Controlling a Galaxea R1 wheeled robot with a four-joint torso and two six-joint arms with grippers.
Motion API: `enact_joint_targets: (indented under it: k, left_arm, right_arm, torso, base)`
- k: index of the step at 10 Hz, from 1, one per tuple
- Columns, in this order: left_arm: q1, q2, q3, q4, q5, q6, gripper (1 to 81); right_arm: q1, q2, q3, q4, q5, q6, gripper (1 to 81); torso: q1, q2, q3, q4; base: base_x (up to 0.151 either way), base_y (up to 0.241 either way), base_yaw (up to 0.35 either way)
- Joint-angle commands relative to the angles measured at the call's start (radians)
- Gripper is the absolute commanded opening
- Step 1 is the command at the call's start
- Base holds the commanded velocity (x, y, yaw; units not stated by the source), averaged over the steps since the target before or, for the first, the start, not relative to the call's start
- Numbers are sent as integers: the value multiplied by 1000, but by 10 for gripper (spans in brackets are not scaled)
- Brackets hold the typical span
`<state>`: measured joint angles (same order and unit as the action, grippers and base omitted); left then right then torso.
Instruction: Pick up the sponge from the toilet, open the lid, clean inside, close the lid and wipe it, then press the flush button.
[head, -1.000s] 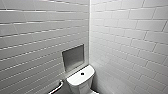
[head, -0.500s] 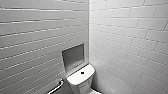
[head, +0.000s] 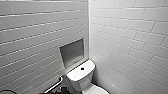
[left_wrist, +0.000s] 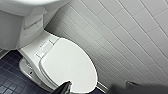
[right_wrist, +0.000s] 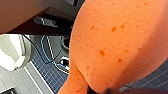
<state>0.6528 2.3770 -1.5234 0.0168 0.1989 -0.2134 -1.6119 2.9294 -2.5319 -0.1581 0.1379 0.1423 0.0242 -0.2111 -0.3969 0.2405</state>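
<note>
White brick-shaped tiles covered two walls (head: 130, 37) that met in a corner, and in the head view the toilet (head: 81, 76) stood in that corner with its tank against the left-hand wall. A dark round button (head: 82, 68) sat on the tank top, a shallow grey recess (head: 72, 53) was set into the wall just above the toilet, and a pale grab rail (head: 55, 85) ran along the same wall beside the toilet, lower down. From the left wrist view the toilet was seen from above: the lid (left_wrist: 68, 65) lay closed and flat over the bowl, bare and glossy, with the tiled wall close along one side of the toilet and a floor (left_wrist: 10, 80) of small dark blue tiles on the other. Dark parts of the left gripper (left_wrist: 97, 88) showed at the frame edge beyond the front of the lid, and its jaws were apart. From the right wrist view the sponge (right_wrist: 120, 42) hung very close to the camera, orange and pitted, clear of the toilet and above the blue floor, where looped cables (right_wrist: 50, 51) lay. The right gripper (right_wrist: 98, 91) had closed its jaws on the sponge's narrow pinched end.
</note>
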Motion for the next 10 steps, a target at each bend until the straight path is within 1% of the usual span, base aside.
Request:
enact_joint_targets:
  k: [1,3,4,6,7,9,10]
  left_arm:
    - [-244,-16,25,-107,48,-4,811]
    - [-327,7,-18,-152,56,-15,811]
    - [-357,30,-58,-156,74,-15,811]
    - [-397,103,-167,-156,105,-21,811]
    - [-420,136,-213,-155,109,-34,811]
    - [-466,206,-309,-156,111,-35,811]
    - [-483,240,-352,-155,123,-35,811]
  right_arm:
    - [11,4,15,-17,-58,-3,10]
    - [10,6,15,-17,-58,-4,10]
    - [10,6,15,-17,-58,-4,10]
    - [8,7,15,-17,-58,-4,10]
    - [9,7,15,-17,-58,-4,10]
    - [11,9,15,-17,-58,-4,10]
    - [11,10,15,-18,-58,-4,10]
  torso:
    - [0,0,-31,0]
    - [0,0,-62,0]
    - [1,1,-79,0]
    - [1,1,-110,0]
    - [1,2,-126,0]
    - [2,3,-158,0]
    - [2,3,-174,0]
  base:
    - [0,0,0]
    - [0,0,0]
    - [0,0,0]
    - [0,0,0]
    - [0,0,0]
    - [0,0,0]
    - [0,0,0]
